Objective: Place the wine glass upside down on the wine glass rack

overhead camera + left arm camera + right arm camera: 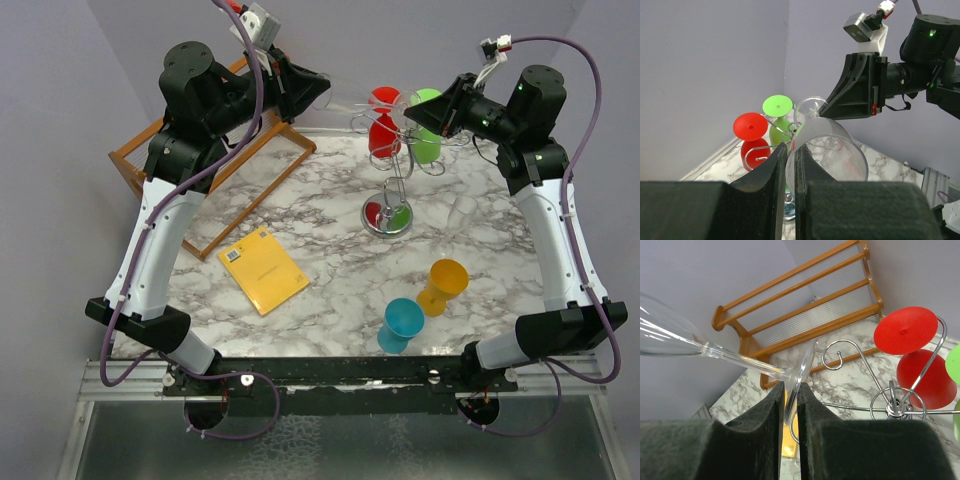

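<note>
The wine glass (pixel 740 360) is held aloft, long axis level - left tool (pixel 790 150) clamped on its bowl rim, right tool (pixel 790 390) clamped on its foot. The wine glass rack (pixel 388 222) stands just beside the foot - right arm nearer.

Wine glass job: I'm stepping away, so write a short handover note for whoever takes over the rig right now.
Left gripper: shut on the bowl rim of the clear wine glass.
Right gripper: shut on the same glass's foot.
Where: the glass is held roughly on its side in the air between both arms, beside the top of the wine glass rack. A red glass and a green glass already hang upside down there.
Done: the glass is off the table and at the rack.
Left: turn it foot up, slide the stem into a free arm, and open both grippers.
</note>
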